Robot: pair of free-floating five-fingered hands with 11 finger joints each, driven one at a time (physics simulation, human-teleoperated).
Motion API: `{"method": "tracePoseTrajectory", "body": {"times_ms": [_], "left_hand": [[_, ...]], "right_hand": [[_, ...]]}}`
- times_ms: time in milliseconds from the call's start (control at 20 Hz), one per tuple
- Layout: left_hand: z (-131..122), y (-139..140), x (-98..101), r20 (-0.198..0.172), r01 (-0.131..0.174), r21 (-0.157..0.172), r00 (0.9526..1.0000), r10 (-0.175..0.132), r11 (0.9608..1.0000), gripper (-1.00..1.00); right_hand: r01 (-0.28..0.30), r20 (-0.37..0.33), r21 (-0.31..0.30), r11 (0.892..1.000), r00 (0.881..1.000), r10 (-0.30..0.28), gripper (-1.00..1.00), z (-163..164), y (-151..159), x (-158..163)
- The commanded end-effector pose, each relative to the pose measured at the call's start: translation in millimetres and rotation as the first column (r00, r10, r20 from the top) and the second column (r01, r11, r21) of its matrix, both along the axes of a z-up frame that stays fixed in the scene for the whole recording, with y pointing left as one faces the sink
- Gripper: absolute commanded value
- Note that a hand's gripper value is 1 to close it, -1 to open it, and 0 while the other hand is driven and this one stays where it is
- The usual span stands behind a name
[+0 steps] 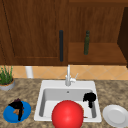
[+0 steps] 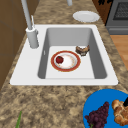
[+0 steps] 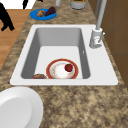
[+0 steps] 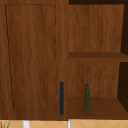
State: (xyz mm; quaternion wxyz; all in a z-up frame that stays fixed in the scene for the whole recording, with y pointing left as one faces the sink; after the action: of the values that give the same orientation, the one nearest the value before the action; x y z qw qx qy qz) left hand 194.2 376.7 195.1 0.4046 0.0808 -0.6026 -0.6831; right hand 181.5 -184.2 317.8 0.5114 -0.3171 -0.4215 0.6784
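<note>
At the lower left of the front view the left hand (image 1: 17, 106) hovers over the round blue plate (image 1: 7, 115) on the speckled stone worktop (image 1: 27, 92), its fingers pointing down and loosely spread, holding nothing; the plate carries a dark purple bunch of grapes (image 2: 99, 117) and a knobbly golden-brown pastry (image 2: 120, 113). The grapes look soft, light and easily crushed, best lifted near the stem; the pastry seems crumbly, so a gentle side pinch suits it. The right hand (image 1: 89, 98) hangs relaxed above the white sink (image 1: 40, 100), right of centre.
</note>
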Motion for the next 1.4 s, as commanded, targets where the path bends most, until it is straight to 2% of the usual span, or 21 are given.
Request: {"method": "tracePoseTrajectory", "body": {"times_ms": [0,50,100,150,250,400,500,650,800,900,950,1100,1150,1300,1350], "left_hand": [[-2.4,0.0,24.4,-0.022,0.029,-0.01,0.9993,-0.029,0.9995,-1.0],[-8.3,0.7,28.8,-0.016,0.036,-0.006,0.9992,-0.036,0.9993,-1.0],[-15.3,1.0,31.5,-0.017,0.046,-0.052,0.9988,-0.047,0.9976,-1.0],[-16.5,1.1,33.7,0.002,0.052,-0.102,0.9987,-0.052,0.9935,-1.0],[-15.6,1.1,39.5,0.005,0.061,-0.136,0.9982,-0.061,0.9888,-1.0],[-19.7,5.5,50.0,-0.001,0.046,-0.199,0.9989,-0.048,0.9789,-1.0],[-22.8,9.8,56.7,-0.011,0.037,-0.24,0.9991,-0.041,0.9702,-1.0],[-28.3,16.9,64.4,-0.023,0.036,-0.299,0.9987,-0.045,0.9537,-1.0],[-36.2,27.9,70.1,-0.046,0.026,-0.343,0.998,-0.044,0.939,-1.0],[-41.7,38.3,68.0,-0.08,0.011,-0.358,0.9958,-0.043,0.9338,-1.0],[-43.4,42.6,67.4,-0.094,0.002,-0.356,0.9949,-0.038,0.9345,-1.0],[-51.3,41.4,68.0,-0.086,0.008,-0.329,0.9956,-0.039,0.9443,-1.0],[-57.1,39.2,67.6,-0.067,0.021,-0.324,0.9968,-0.045,0.9459,-1.0],[-63.9,36.7,61.4,-0.033,0.023,-0.312,0.9988,-0.035,0.9497,-1.0],[-60.6,32.1,52.6,0.011,0.026,-0.296,0.9996,-0.024,0.9548,-1.0]], "right_hand": [[0.0,0.0,0.0,1.0,1.0,0.0,0.0,0.0,0.0,0.0],[0.0,0.0,0.0,1.0,1.0,0.0,0.0,0.0,0.0,0.0],[0.0,0.0,0.0,1.0,1.0,0.0,0.0,0.0,0.0,0.0],[0.0,0.0,0.0,1.0,1.0,0.0,0.0,0.0,0.0,0.0],[0.0,0.0,0.0,1.0,1.0,0.0,0.0,0.0,0.0,0.0],[0.0,0.0,0.0,1.0,1.0,0.0,0.0,0.0,0.0,0.0],[0.0,0.0,0.0,1.0,1.0,0.0,0.0,0.0,0.0,0.0],[0.0,0.0,0.0,1.0,1.0,0.0,0.0,0.0,0.0,0.0],[0.0,0.0,0.0,1.0,1.0,0.0,0.0,0.0,0.0,0.0],[0.0,0.0,0.0,1.0,1.0,0.0,0.0,0.0,0.0,0.0],[0.0,0.0,0.0,1.0,1.0,0.0,0.0,0.0,0.0,0.0],[0.0,0.0,0.0,1.0,1.0,0.0,0.0,0.0,0.0,0.0],[0.0,0.0,0.0,1.0,1.0,0.0,0.0,0.0,0.0,0.0],[0.0,0.0,0.0,1.0,1.0,0.0,0.0,0.0,0.0,0.0],[0.0,0.0,0.0,1.0,1.0,0.0,0.0,0.0,0.0,0.0]]}}
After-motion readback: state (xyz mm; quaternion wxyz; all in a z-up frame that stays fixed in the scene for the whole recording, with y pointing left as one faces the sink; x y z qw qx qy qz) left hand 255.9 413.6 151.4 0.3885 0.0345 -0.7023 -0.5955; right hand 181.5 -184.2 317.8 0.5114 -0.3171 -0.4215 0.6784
